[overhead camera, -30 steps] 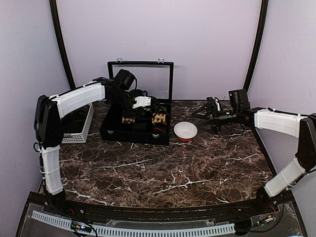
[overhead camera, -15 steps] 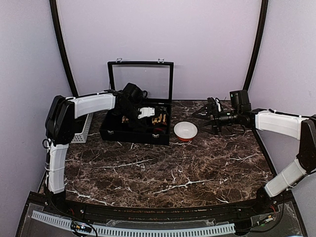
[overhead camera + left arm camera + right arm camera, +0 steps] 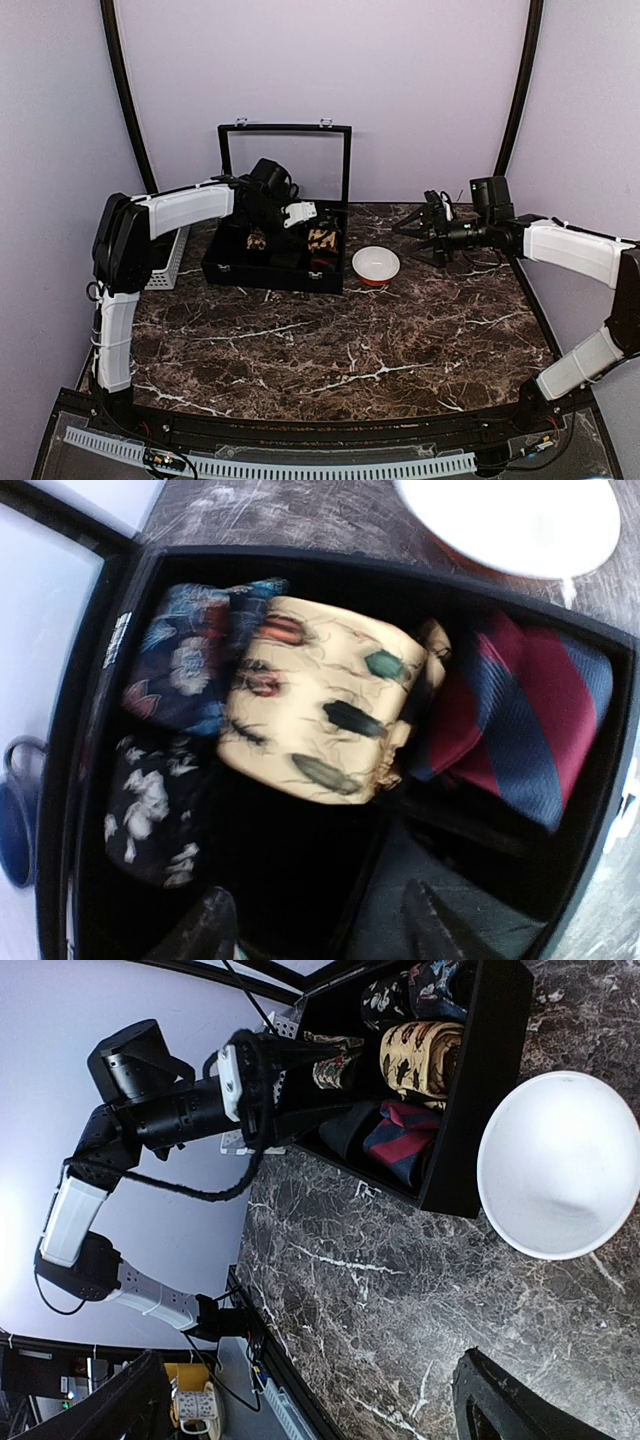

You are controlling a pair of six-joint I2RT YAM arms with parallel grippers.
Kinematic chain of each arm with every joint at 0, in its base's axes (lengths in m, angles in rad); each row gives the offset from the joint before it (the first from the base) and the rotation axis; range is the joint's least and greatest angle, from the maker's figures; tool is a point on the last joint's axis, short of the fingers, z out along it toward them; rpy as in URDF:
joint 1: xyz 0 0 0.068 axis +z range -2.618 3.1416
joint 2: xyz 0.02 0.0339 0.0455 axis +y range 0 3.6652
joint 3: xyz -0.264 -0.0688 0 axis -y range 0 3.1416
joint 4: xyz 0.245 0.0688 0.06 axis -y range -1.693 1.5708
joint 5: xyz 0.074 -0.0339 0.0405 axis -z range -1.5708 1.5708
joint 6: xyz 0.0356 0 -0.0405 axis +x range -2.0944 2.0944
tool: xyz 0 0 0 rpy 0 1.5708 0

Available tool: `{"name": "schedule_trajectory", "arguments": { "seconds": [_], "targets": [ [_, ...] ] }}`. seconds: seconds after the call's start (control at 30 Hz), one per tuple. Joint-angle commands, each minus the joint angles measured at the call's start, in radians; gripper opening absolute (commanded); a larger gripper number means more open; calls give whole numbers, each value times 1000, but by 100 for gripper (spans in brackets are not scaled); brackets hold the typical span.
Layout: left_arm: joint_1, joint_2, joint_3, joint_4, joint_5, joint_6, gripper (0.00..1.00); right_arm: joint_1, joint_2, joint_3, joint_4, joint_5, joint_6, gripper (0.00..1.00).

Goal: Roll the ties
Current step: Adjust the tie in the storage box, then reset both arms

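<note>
Well, my left tool point(image 3: 320, 910) hangs right over the open case point(image 3: 275, 272), its fingers spread with nothing between them. The ties point(image 3: 185, 660) sit rolled in the case's compartments. The tan tie point(image 3: 320, 705) is straight ahead of the fingers, its roll lying across my view, and the red striped tie point(image 3: 520, 720) is just beside it. The left arm is nearer, reaching across with its wrist tipped down. My right tool point(image 3: 420, 228) hovers beyond the bowl point(image 3: 376, 264), spread wide and empty.

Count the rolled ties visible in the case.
5 in the left wrist view: navy floral tie upper left, black-white tie below it, tan beetle-print tie centre, red-navy striped tie right, dark tie below it. More may sit hidden in shadow.
</note>
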Motion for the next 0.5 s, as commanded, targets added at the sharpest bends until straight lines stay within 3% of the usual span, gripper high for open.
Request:
{"name": "schedule_trajectory", "arguments": {
  "seconds": [0.0,0.1,0.33,0.47],
  "targets": [
    [-10,-172,44,22,-35,-159,70,-16,-45,117,-119,60,-112,98],
    [-10,-256,47,30,-95,-238,98,-28,-59,204,-209,108,-177,98],
    [-2,-512,-52,58,-73,-469,99,-77,-109,383,-351,228,-264,98],
    [7,-626,-119,30,-113,-715,99,-141,-198,349,-308,262,-192,98]
  ]
}}
